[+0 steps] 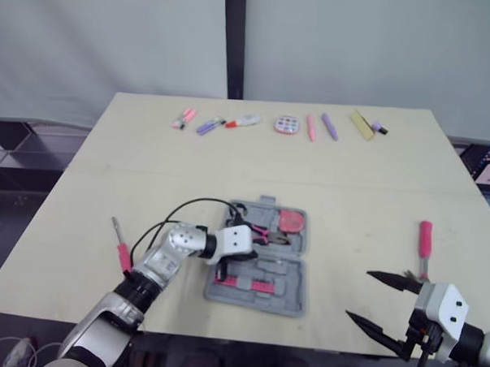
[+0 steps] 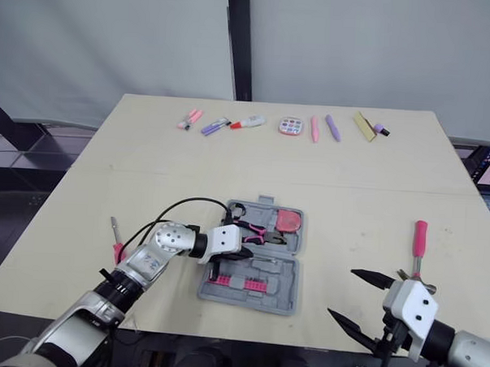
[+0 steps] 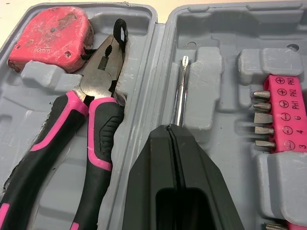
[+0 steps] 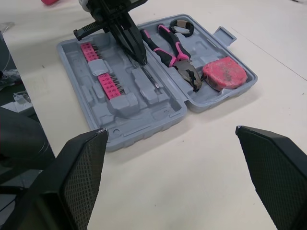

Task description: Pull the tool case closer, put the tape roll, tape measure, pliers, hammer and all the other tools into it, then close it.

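Between the closed black fingers of the left gripper [image 3: 174,133] sits a thin steel screwdriver shaft [image 3: 181,86]. It points straight ahead along a groove of the open grey plastic tool case [image 4: 144,125], beside the pink-handled pliers [image 3: 96,120]. The right gripper [image 1: 360,296] has its fingers spread wide. A pink-handled hammer [image 1: 425,238] lies on the tabletop [image 1: 351,180] just beyond it, pointing away, so the right arm seems nearer.

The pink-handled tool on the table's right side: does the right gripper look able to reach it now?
Probably yes. The right gripper is open, and the pink-handled tool lies just beyond it on the bare table, with nothing between them.
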Available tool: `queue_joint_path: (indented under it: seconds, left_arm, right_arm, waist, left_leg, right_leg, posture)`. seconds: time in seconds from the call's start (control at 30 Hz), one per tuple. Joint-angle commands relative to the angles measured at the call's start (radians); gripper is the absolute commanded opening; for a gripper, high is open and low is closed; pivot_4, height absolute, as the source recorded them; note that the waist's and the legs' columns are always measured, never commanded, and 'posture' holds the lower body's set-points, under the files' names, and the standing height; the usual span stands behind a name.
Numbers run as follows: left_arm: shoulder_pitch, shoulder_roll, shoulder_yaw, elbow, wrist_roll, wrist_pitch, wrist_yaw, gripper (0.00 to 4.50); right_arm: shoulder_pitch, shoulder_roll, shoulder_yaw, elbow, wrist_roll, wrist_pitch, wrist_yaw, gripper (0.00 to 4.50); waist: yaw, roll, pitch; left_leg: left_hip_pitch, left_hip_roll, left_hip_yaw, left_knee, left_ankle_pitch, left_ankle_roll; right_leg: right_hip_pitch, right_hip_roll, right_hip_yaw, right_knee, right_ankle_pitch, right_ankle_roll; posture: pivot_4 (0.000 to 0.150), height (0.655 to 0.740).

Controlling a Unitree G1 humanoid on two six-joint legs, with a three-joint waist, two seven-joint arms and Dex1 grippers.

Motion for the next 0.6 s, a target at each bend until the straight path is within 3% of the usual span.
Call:
queue_joint_path:
  seconds: [0.03, 0.6]
  left_arm:
    - [0.065, 0.031, -0.096, 0.130, 0.138, 0.065, 0.018, 0.04]
    - [0.072, 0.014, -0.112, 0.169, 0.135, 0.079, 0.029, 0.04]
  right_arm:
    - [0.002, -0.008, -0.028, -0.014, 0.018, -0.009, 0.009, 4.50]
    - [-0.005, -0.016, -0.026, -0.016, 0.015, -0.001, 0.009, 4.50]
  waist:
    - [0.000, 0.000, -0.001]
    - [0.001, 0.000, -0.005]
  left_leg:
    - [0.000, 0.000, 0.000, 0.000, 0.000, 0.000]
    - [0.001, 0.000, -0.001, -0.001, 0.000, 0.000]
  right_leg:
    - [0.000, 0.000, 0.000, 0.000, 0.000, 0.000]
    - [0.005, 0.000, 0.001, -0.006, 0.000, 0.000]
  posture:
    - [0.150, 0.7336]
    - [0.150, 0.7336]
